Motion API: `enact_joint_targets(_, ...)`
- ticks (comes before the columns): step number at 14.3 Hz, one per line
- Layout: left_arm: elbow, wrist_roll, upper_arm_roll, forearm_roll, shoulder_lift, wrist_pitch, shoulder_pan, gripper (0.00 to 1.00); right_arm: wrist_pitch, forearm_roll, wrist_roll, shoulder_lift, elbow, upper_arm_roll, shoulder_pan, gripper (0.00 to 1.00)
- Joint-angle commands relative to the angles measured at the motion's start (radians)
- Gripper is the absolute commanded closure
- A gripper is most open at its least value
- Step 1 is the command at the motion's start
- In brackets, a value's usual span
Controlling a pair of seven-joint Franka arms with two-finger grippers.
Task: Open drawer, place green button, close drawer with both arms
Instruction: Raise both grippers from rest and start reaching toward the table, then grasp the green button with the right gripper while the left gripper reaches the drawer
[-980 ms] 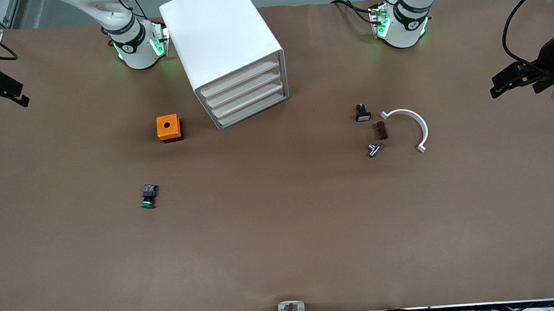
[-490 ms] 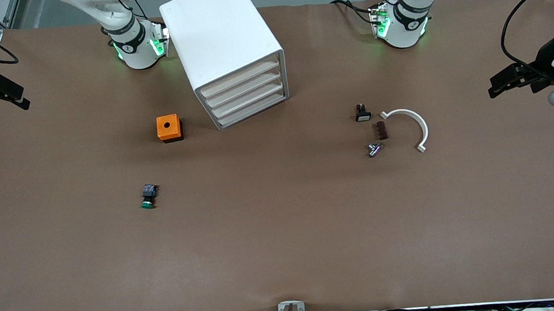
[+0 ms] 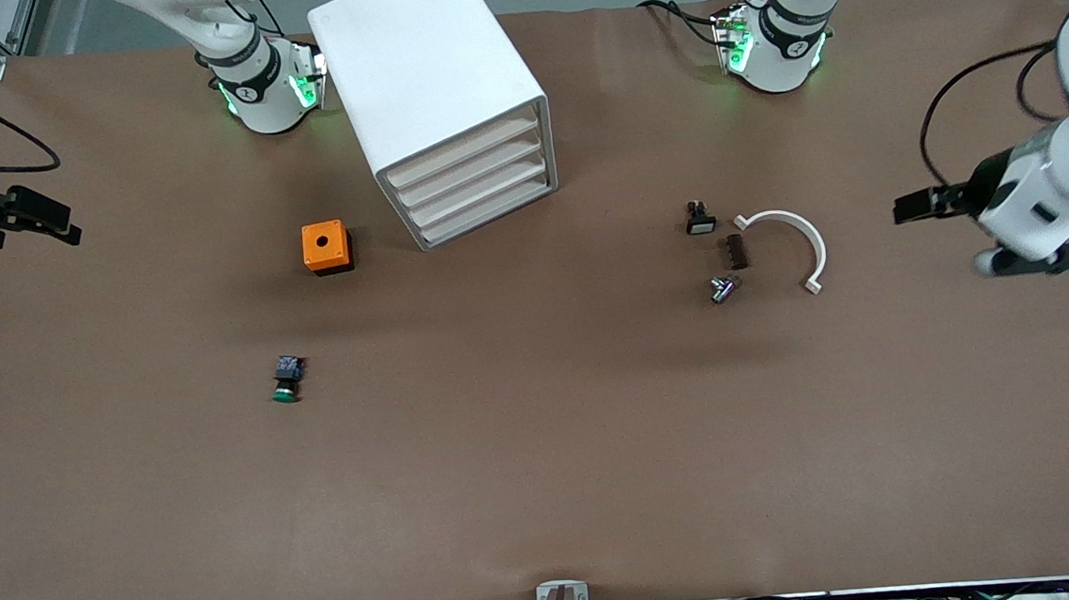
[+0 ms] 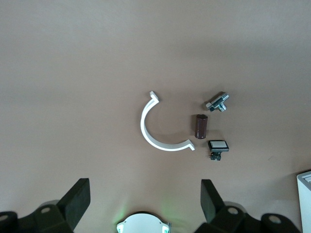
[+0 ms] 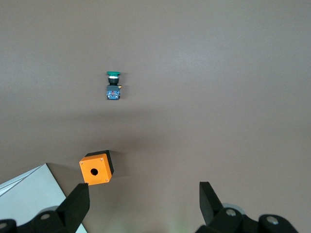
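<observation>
No task step is complete. The right gripper [image 3: 54, 222] hangs released and empty over the right arm's end of the table, well apart from the button [image 3: 286, 379], which lies on the table nearer the front camera than the orange box [image 3: 326, 247]. The drawer [image 3: 482, 197], third in the cabinet [image 3: 425, 82], is closed; the left gripper [image 3: 914, 208], released and empty, hangs over the left arm's end, near the white arc [image 3: 789, 244], so opening, placing and closing all remain.
</observation>
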Motion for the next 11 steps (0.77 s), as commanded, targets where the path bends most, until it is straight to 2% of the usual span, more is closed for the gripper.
enact_joint_targets(1, 0.03, -0.119, -0.002, -0.028, 0.104, 0.045, -0.032, 0.0, -0.017, -0.011, -0.006, 0.083, 0.078, 0.005, -0.001, 0.0)
enact_joint_targets(5, 0.031, -0.426, -0.006, -0.068, 0.23, 0.137, -0.146, 0.0, 0.0, 0.004, 0.008, 0.177, 0.101, 0.006, 0.022, 0.0)
enact_joint_targets(7, 0.052, -0.622, -0.007, -0.17, 0.264, 0.137, -0.186, 0.0, 0.093, 0.007, 0.087, 0.19, 0.062, 0.006, 0.057, 0.0)
enact_joint_targets(9, 0.123, -0.794, -0.01, -0.263, 0.322, 0.136, -0.213, 0.0, 0.19, 0.015, 0.167, 0.206, 0.007, 0.008, 0.089, 0.0)
enact_joint_targets(11, 0.138, -0.978, -0.01, -0.344, 0.362, 0.131, -0.254, 0.0, 0.337, 0.045, 0.207, 0.209, -0.099, 0.006, 0.114, 0.0)
